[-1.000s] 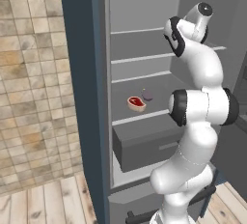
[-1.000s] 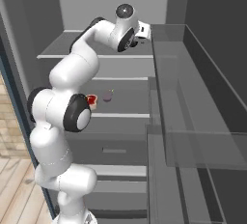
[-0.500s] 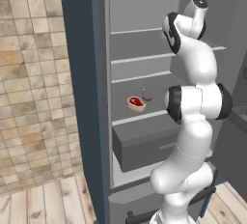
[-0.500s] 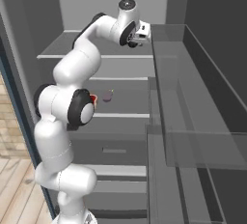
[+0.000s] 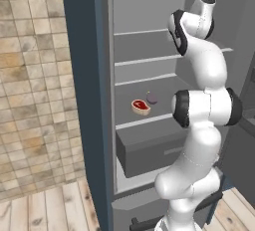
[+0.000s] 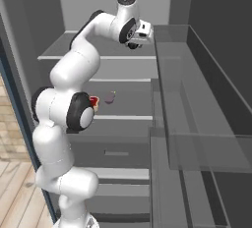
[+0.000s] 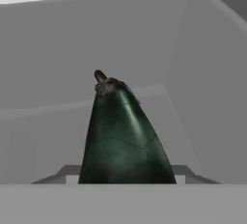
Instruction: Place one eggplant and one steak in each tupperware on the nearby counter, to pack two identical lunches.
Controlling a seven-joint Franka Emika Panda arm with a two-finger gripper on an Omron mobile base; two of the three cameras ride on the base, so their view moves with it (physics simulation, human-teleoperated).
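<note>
In the hand view a dark green-black eggplant (image 7: 123,136) with a brown stem stands close up between the two fingertips of my gripper (image 7: 125,175), whose jaws press on both its sides. In the right base view my gripper (image 6: 145,31) reaches onto the fridge's upper shelf (image 6: 59,50). On a lower shelf lie a red steak (image 5: 141,106) and a small purple eggplant (image 5: 153,98), with the steak (image 6: 94,100) partly behind my elbow and the purple eggplant (image 6: 109,98) beside it. The tupperware and the counter are out of view.
The fridge stands open, with its dark side wall (image 5: 84,100) to the left and a grey drawer (image 5: 149,150) under the shelves. Clear door bins (image 6: 197,124) run along the right. A tiled wall (image 5: 30,90) and wooden floor (image 5: 45,210) lie left.
The jaws have come together from wide open onto the dark eggplant. The upper arm has straightened a little toward the upper shelf.
</note>
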